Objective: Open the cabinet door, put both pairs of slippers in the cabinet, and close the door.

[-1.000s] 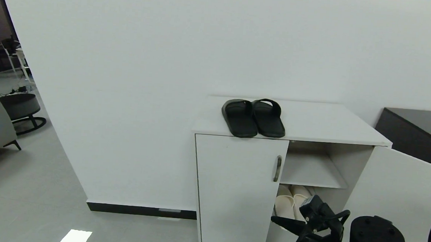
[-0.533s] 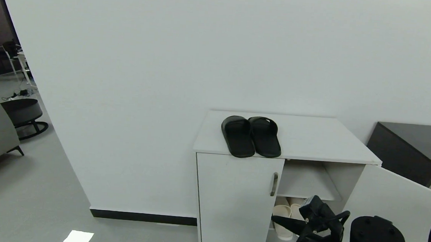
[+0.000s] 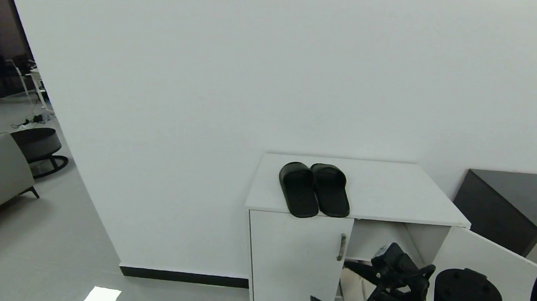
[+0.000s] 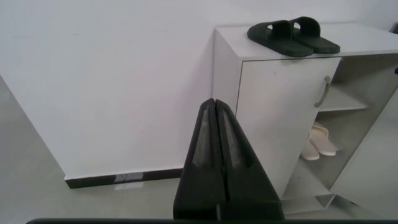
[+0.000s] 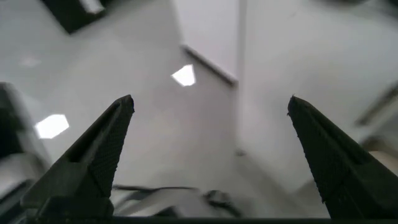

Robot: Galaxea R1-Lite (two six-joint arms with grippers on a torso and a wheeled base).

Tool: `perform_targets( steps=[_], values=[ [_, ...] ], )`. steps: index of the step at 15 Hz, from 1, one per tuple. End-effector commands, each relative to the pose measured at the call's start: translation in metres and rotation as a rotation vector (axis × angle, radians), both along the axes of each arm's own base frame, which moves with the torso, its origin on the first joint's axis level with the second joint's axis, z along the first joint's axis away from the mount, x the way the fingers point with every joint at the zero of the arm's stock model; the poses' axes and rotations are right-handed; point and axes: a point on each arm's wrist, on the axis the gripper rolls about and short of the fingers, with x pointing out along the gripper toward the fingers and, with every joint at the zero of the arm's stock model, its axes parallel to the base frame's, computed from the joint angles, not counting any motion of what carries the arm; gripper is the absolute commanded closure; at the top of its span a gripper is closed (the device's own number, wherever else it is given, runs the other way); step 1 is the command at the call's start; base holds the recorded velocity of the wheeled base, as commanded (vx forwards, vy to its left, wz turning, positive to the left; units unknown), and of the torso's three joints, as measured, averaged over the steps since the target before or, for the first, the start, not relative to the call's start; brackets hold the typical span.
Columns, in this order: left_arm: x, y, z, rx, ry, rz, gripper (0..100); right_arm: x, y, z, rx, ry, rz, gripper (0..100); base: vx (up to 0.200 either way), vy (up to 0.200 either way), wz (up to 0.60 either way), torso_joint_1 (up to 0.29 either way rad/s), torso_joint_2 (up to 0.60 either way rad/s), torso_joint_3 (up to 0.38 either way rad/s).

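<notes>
Well, the white two-door cabinet (image 3: pixel 388 192) stands against the pale wall (image 3: pixel 255 74), straight ahead of the right gripper (image 3: pixel 329 281), which hangs low in front of the cabinet. Its right-hand door (image 3: pixel 478 259) is swung open toward that gripper's outer side, while the left-hand door (image 3: pixel 294 261) is closed, just beyond the gripper's tips. A pair of black slide slippers (image 3: pixel 314 189) sits side by side, touching, on the cabinet top, above the right gripper and toward the top's left front edge. A pair of cream slippers (image 3: pixel 351 286) lies inside the open compartment, below the white shelf (image 3: pixel 375 243) — just past the right gripper and partly hidden by it. That gripper's two black fingers (image 5: pixel 99 155) are spread wide with nothing between them. The left gripper (image 4: pixel 214 106) has its fingers pressed flat together, holding nothing; the cabinet stands beyond it, well apart — both pairs of slippers are farther off again. A small metal bar handle (image 3: pixel 341 247) stands upright on the closed door's inner edge, near and above the right gripper.
</notes>
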Motion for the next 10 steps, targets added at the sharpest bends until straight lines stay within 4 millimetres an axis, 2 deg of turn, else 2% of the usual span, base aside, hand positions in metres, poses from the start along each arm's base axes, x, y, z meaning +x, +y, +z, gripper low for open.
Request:
perform_targets(
  steps=[1,3,4,6,7,10],
  values=[
    [0.0,0.0,0.0,-0.001,0.001,0.0,100,0.014,0.007,0.004,-0.028,-0.091,-0.116,0,0.0,0.0,0.0,0.061,-0.09,-0.046],
    [0.0,0.0,0.0,0.001,0.002,-0.001,100,0.031,0.02,0.024,-0.088,-0.075,-0.28,0,0.0,0.0,0.0,0.0,0.0,0.0],
    [0.0,0.0,0.0,0.002,0.001,-0.001,100,0.04,0.03,0.037,-0.089,0.03,-0.349,0,0.0,0.0,0.0,0.0,0.0,0.0],
    [0.0,0.0,0.0,0.001,0.002,-0.001,100,0.051,0.063,0.062,-0.052,0.169,-0.563,0,0.0,0.0,0.0,0.0,0.0,0.0],
    [0.0,0.0,0.0,0.002,0.002,-0.001,100,0.058,0.076,0.062,-0.06,0.188,-0.649,0,0.0,0.0,0.0,0.0,0.0,0.0],
    [0.0,0.0,0.0,0.001,-0.001,-0.001,100,0.073,0.09,0.042,-0.021,0.13,-0.671,0,0.0,0.0,0.0,0.0,0.0,0.0]
  ],
)
